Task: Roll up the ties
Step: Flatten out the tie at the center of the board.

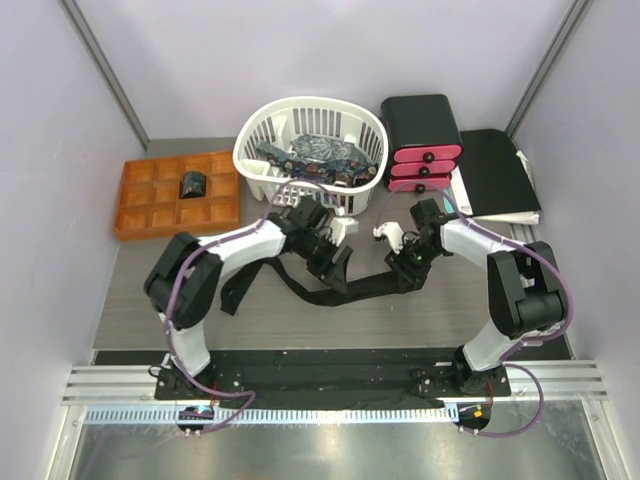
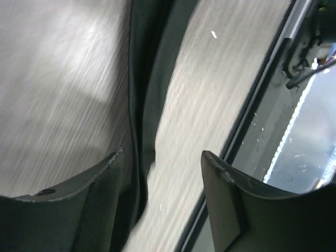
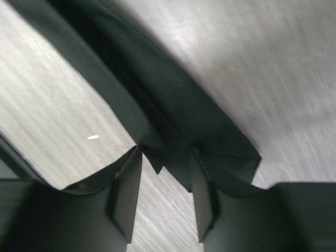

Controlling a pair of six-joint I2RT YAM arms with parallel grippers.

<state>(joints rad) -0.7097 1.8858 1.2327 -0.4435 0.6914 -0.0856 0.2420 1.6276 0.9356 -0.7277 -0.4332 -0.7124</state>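
Progress seems early: one rolled tie (image 1: 191, 184) in the upper-left tray (image 1: 140, 190); black tie (image 1: 365, 285), centre, lies unrolled. Left gripper (image 2: 163, 155) and right gripper (image 3: 167, 152) straddle it half open, holding nothing.

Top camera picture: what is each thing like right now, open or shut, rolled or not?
black tie, unrolled, lying across the table.
rolled tie, coiled, in an orange tray compartment.
patterned ties, loose, piled in the basket.
pink drawers, shut.
left gripper, open, tie beside one finger.
right gripper, open, tie end between its fingers.
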